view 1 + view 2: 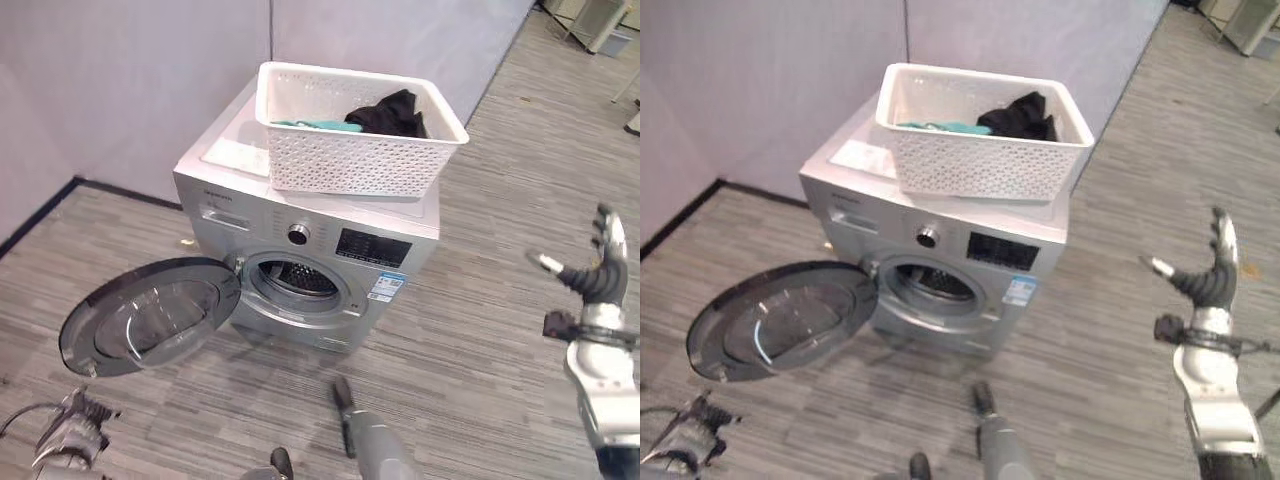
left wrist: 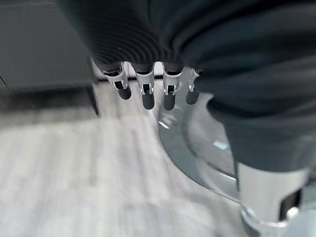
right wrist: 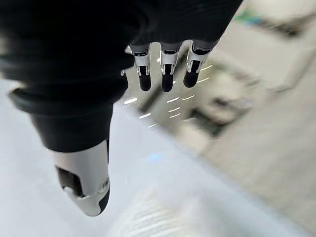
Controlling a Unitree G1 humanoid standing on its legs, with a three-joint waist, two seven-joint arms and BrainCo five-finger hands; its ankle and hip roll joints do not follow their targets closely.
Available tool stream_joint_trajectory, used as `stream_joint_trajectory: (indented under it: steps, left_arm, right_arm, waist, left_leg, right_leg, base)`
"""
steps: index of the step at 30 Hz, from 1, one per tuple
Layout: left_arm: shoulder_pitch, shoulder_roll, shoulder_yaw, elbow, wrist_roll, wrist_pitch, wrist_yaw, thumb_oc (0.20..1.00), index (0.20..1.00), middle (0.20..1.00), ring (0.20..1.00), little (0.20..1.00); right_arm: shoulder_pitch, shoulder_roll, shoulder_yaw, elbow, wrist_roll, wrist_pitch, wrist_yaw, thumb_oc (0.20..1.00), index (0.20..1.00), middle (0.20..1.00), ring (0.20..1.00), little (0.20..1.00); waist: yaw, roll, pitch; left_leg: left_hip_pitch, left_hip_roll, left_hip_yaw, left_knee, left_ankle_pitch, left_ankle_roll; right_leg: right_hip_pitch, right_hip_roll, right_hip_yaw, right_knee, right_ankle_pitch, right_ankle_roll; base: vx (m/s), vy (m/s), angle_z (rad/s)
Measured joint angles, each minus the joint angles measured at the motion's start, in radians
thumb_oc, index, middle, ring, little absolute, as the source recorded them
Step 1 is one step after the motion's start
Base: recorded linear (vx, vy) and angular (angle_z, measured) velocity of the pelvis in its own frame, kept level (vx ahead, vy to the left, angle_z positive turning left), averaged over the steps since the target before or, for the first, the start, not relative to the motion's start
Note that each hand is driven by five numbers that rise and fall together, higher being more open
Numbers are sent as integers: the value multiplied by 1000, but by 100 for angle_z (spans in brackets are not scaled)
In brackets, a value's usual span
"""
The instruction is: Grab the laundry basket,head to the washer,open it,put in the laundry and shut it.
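Laundry basket (image 1: 355,135), white with perforated walls, sits on top of the silver front-loading washer (image 1: 300,235) in the left eye view, overhanging the top panel at its front right corner. Inside it lie a black garment (image 1: 392,113) toward the right and a teal garment (image 1: 318,126) just beside it, against the near wall. The washer's round door (image 1: 150,315) is swung fully open to the robot's left, its glass bowl facing the robot, leaving the drum opening (image 1: 300,280) uncovered. The right hand (image 1: 598,268) is raised at the right edge, well apart from the washer, fingers spread and straight, holding nothing. The left hand (image 1: 70,432) shows low at the bottom left corner, near the open door's rim; I cannot tell its finger posture from here.

From the right eye view the same arrangement appears: basket on the washer, door open, right hand (image 1: 1205,275) upright with splayed fingers over the grey plank floor (image 1: 1110,330).

Along the left wrist view, the left hand's fingers (image 2: 146,94) hang straight and relaxed, empty, with the door's glass and rim (image 2: 197,153) just past them.

Along the right wrist view, the right hand's fingers (image 3: 167,74) extend straight, thumb apart, gripping nothing; the background is too blurred to identify.
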Motion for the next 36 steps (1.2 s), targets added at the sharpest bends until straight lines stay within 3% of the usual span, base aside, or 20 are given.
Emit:
stream_joint_trajectory:
  steps: [1, 2, 6, 7, 8, 9, 10, 11, 12, 13, 14, 16, 18, 20, 23, 27, 29, 32, 34, 36]
  left_arm:
    - [-1, -24, -18, -27, -2, -5, -2, 1000, 1000, 1000, 1000, 1000]
    - [6, -57, -61, -42, -6, -8, -5, 1000, 1000, 1000, 1000, 1000]
    - [90, -126, -146, -231, -8, -16, -13, 1000, 1000, 1000, 1000, 1000]
    - [104, -132, -145, -236, -9, -22, -13, 1000, 1000, 1000, 1000, 1000]
    - [130, -155, -143, -249, -16, -17, -13, 1000, 1000, 1000, 1000, 1000]
    - [152, -171, -146, -283, -37, -14, -19, 1000, 1000, 1000, 1000, 1000]
    - [175, -200, -150, -327, -43, -18, -24, 1000, 1000, 1000, 1000, 1000]
    - [185, -212, -165, -353, -44, -31, -34, 1000, 1000, 1000, 1000, 1000]
    - [185, -195, -158, -350, -45, -23, -43, 1000, 1000, 1000, 1000, 1000]
    - [179, -175, -170, -353, -44, -23, -49, 1000, 1000, 1000, 1000, 1000]
    - [168, -166, -183, -361, -43, -24, -55, 1000, 1000, 1000, 1000, 1000]
    - [177, -163, -190, -401, -37, -24, -83, 1000, 1000, 1000, 1000, 1000]
    - [219, -160, -187, -440, -38, -31, -96, 1000, 1000, 1000, 1000, 1000]
    - [236, -145, -180, -440, -38, -28, -109, 1000, 1000, 1000, 1000, 1000]
    - [290, -105, -133, -441, -44, -30, -138, 1000, 1000, 1000, 1000, 1000]
    - [326, -94, -84, -408, -44, -32, -168, 1000, 1000, 1000, 1000, 1000]
    - [327, -89, -64, -366, -45, -29, -170, 1000, 1000, 1000, 1000, 1000]
    - [325, -93, -30, -307, -47, -30, -172, 1000, 1000, 1000, 1000, 1000]
    - [320, -94, -31, -307, -80, -31, -173, 1000, 1000, 1000, 1000, 1000]
    - [325, -101, -31, -307, -86, -31, -173, 1000, 1000, 1000, 1000, 1000]
  right_arm:
    - [-40, -42, 6, -2, -26, -3, 5, 1000, 1000, 1000, 1000, 1000]
    - [-96, -141, 6, 19, -38, -2, 7, 1000, 1000, 1000, 1000, 1000]
    - [-157, -361, -12, 99, -42, 15, 38, 1000, 1000, 1000, 1000, 1000]
    - [-176, -386, -14, 108, -49, 18, 52, 1000, 1000, 1000, 1000, 1000]
    - [-199, -404, -13, 124, -54, 22, 71, 1000, 1000, 1000, 1000, 1000]
    - [-204, -435, -15, 151, -53, 34, 81, 1000, 1000, 1000, 1000, 1000]
    - [-221, -465, -6, 205, -48, 53, 96, 1000, 1000, 1000, 1000, 1000]
    - [-275, -507, 18, 250, -32, 76, 113, 1000, 1000, 1000, 1000, 1000]
    - [-298, -501, 35, 259, -32, 73, 123, 1000, 1000, 1000, 1000, 1000]
    - [-282, -513, 35, 260, -32, 72, 141, 1000, 1000, 1000, 1000, 1000]
    - [-268, -525, 11, 260, -32, 78, 159, 1000, 1000, 1000, 1000, 1000]
    - [-253, -523, -40, 280, -26, 93, 201, 1000, 1000, 1000, 1000, 1000]
    - [-231, -532, -55, 284, -11, 99, 249, 1000, 1000, 1000, 1000, 1000]
    - [-209, -557, -48, 304, 7, 120, 298, 1000, 1000, 1000, 1000, 1000]
    - [-208, -625, 1, 345, 57, 143, 415, 1000, 1000, 1000, 1000, 1000]
    - [-109, -740, 8, 332, 82, 141, 550, 1000, 1000, 1000, 1000, 1000]
    - [-131, -744, 25, 327, 84, 134, 576, 1000, 1000, 1000, 1000, 1000]
    - [-248, -745, 190, 327, 104, 109, 619, 1000, 1000, 1000, 1000, 1000]
    - [-479, -749, 464, 446, 102, 114, 638, 1000, 1000, 1000, 1000, 1000]
    - [-506, -752, 508, 449, 93, 109, 652, 1000, 1000, 1000, 1000, 1000]
  waist:
    - [1, -11, 3]
    - [19, 10, 16]
    - [35, 55, -18]
    - [43, 48, -24]
    - [56, 50, -30]
    - [55, 49, -30]
    - [58, 53, -39]
    - [75, 49, -49]
    - [78, 9, -51]
    - [67, -35, -51]
    - [41, -69, -48]
    - [57, -80, -41]
    - [64, -54, -41]
    - [41, -24, -52]
    - [2, 23, -68]
    - [-24, 1, -82]
    - [-28, -12, -92]
    - [-27, -22, -99]
    - [-24, -28, -103]
    - [-8, -29, -103]
  left_leg:
    - [2, -11, -32, 31, -23, -1]
    - [23, -15, -74, 47, -56, -8]
    - [80, -8, -195, 46, -106, -47]
    - [117, -7, -217, 25, -118, -69]
    - [145, 14, -227, 30, -143, -110]
    - [129, 33, -222, 131, -171, -161]
    - [10, 57, -189, 397, -176, -187]
    - [-178, 127, -133, 740, -138, -166]
    - [-213, 197, -86, 675, -157, -171]
    - [-209, 328, 59, 489, -167, -176]
    - [-199, 378, 105, 289, -138, -209]
    - [-130, 404, 102, -14, -52, -257]
    - [-40, 360, 74, -149, 38, -295]
    - [-14, 310, 63, -133, 94, -286]
    - [46, 292, 109, -177, 151, -252]
    - [89, 254, 151, -248, 154, -252]
    - [89, 240, 163, -248, 157, -247]
    - [97, 236, 203, -248, 157, -246]
    - [114, 233, 219, -248, 154, -242]
    - [113, 233, 224, -248, 150, -235]
  right_leg:
    - [-12, 6, -22, -7, 2, -23]
    - [-8, 1, -70, -5, 24, -58]
    - [104, -40, -151, 25, 51, -100]
    - [152, -48, -155, 27, 59, -105]
    - [205, -36, -172, 18, 130, -145]
    - [239, -25, -218, 31, 177, -187]
    - [265, 4, -260, 41, 135, -222]
    - [282, 60, -292, 44, 104, -255]
    - [296, 63, -296, 49, 77, -284]
    - [320, 62, -331, 18, 73, -304]
    - [332, 61, -354, 12, 68, -312]
    - [359, 63, -314, 12, 68, -304]
    - [405, 69, -286, 14, 58, -273]
    - [438, 77, -280, -3, 43, -250]
    - [460, 97, -236, -41, 39, -244]
    - [455, 57, -229, -54, 23, -224]
    - [443, 44, -213, -55, 26, -218]
    - [435, 38, -181, -54, 40, -207]
    - [444, 35, -170, -54, 44, -198]
    - [441, 35, -159, -54, 47, -194]
  base:
    - [445, -171, 124]
    - [637, -254, 100]
    - [375, -208, 93]
    - [439, -385, 69]
    - [309, -343, 79]
    - [178, -248, 104]
    - [164, -160, 112]
    - [108, -90, 77]
    - [152, -81, 65]
    - [101, 29, 76]
    - [160, 58, 75]
    - [113, 54, -2]
    - [126, 44, -52]
    - [135, 90, -38]
    - [44, 84, -60]
    - [11, 69, -21]
    - [7, 71, -25]
    - [-5, 55, -40]
    - [-7, 25, -17]
    - [4, 12, -12]
